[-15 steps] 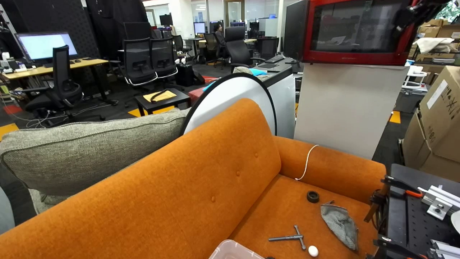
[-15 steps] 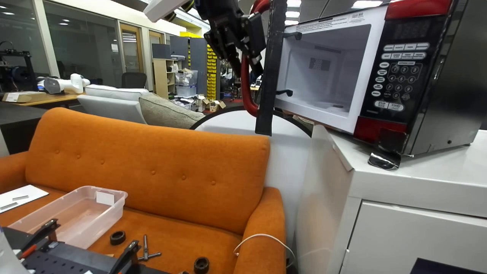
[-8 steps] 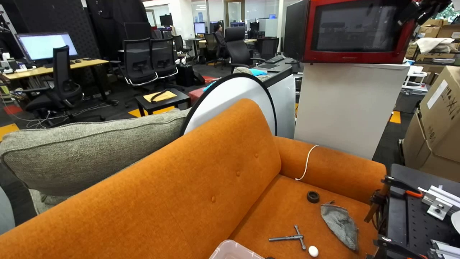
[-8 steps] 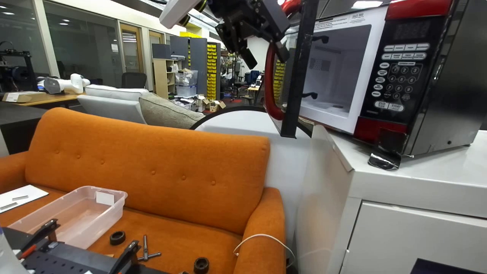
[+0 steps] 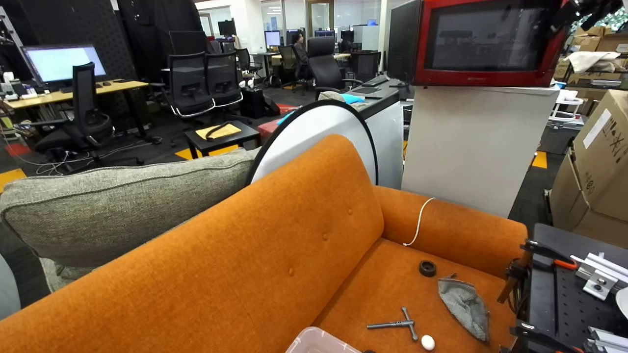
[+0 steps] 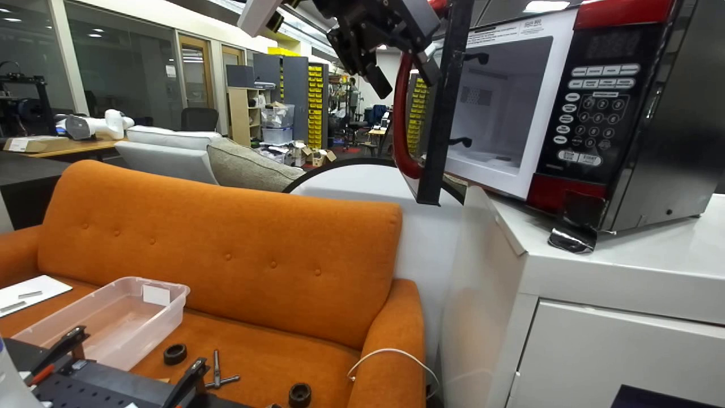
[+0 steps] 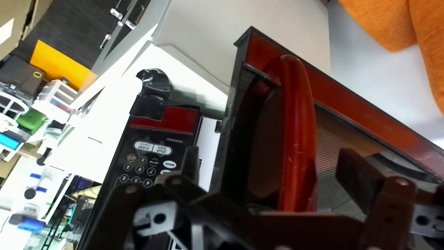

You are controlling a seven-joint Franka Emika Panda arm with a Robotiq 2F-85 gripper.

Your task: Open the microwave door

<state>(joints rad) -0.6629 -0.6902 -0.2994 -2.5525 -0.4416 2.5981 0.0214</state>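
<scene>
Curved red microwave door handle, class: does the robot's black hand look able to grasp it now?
Likely yes: in the wrist view the hand is open, the handle appears between its fingers, and nothing visible blocks it.

White ceiling lights [image 6: 545, 7] shine from above, and both exterior views are bright and mostly clear. In the wrist view, the white counter [image 7: 90, 149] is so bright it looks washed out, with a soft gray shadow beside the microwave [image 7: 149, 159]. The hand [image 7: 269, 159] up close looks dark and a bit blurry there, and the red handle [image 7: 298, 139] has little shiny spots.
</scene>
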